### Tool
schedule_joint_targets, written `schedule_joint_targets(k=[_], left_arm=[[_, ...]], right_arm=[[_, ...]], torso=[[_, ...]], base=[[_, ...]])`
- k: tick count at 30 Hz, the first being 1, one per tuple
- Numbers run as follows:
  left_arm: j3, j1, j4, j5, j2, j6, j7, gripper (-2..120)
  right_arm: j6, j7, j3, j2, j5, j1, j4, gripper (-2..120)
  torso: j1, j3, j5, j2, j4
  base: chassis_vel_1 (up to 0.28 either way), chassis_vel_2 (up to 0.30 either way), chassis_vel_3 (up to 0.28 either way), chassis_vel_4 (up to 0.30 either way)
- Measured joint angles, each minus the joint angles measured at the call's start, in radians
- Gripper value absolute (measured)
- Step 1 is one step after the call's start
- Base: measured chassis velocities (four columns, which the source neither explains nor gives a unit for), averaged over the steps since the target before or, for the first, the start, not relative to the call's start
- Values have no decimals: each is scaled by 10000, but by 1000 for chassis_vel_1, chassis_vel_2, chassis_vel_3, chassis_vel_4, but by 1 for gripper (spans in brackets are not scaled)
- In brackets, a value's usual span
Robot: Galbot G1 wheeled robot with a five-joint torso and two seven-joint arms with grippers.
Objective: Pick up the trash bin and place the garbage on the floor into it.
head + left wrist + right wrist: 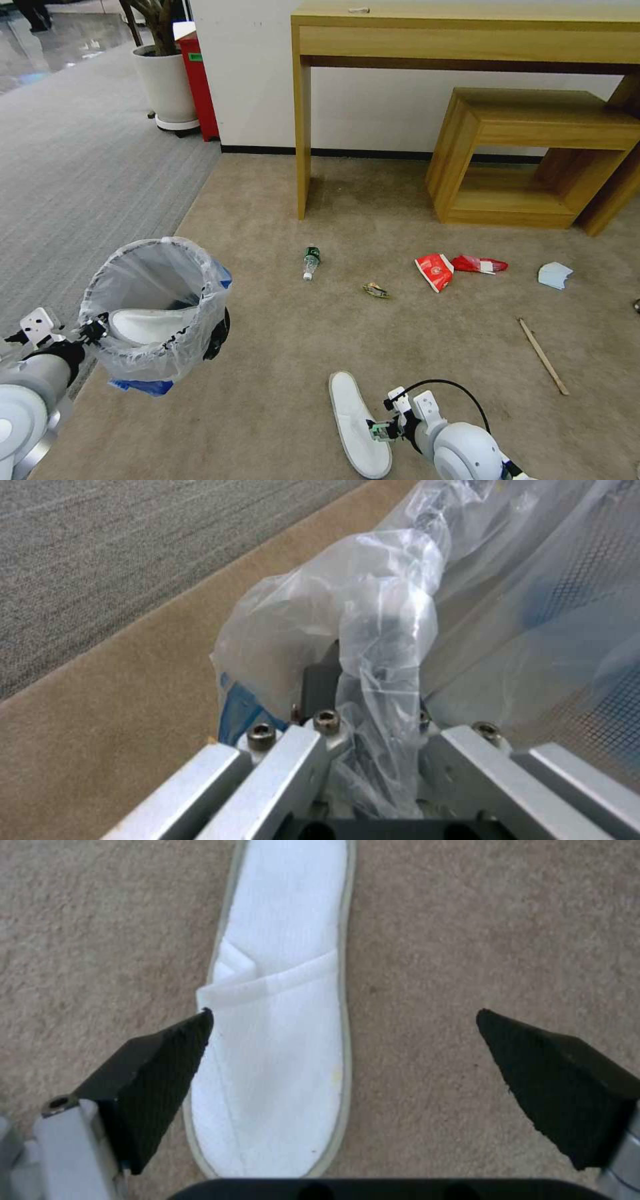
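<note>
Litter is scattered across the beige floor (pixel 280 373). From the middle of the head view, the trash bin (pixel 157 307) hangs at about 8 o'clock, lifted clear of the carpet, with one white slipper (pixel 150 325) already lying inside it. The left gripper (pixel 93 330) is clamped on the bin's rim at its 9 o'clock side; in the left wrist view the crinkly clear liner (pixel 380 645) is bunched between the closed fingers. The bin sits over the seam where the beige floor meets the grey ribbed carpet (pixel 73 173).

A second white slipper (pixel 358 423) lies flat at 6 o'clock. The right gripper (pixel 380 431) hovers just above its toe end, jaws spread wide and holding nothing; the right wrist view shows the slipper nearer one fingertip (pixel 160 1075) than the other.

Farther out, a small plastic bottle (pixel 311 261) lies near the middle of the view, a crushed can (pixel 375 290) just right of it, red wrappers (pixel 435 271) at 2 o'clock, a blue tissue (pixel 555 275) beyond them, and a wooden stick (pixel 543 356) at 4 o'clock.
</note>
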Motion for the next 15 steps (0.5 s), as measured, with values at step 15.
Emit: schedule_joint_targets(k=[15], left_arm=[[133,99,-102,210,-16,1,2,0]], right_arm=[[40,367,-661,466,311,569,-892,100]], torso=[[0,0,1,0,0]], base=[[0,0,0,0]])
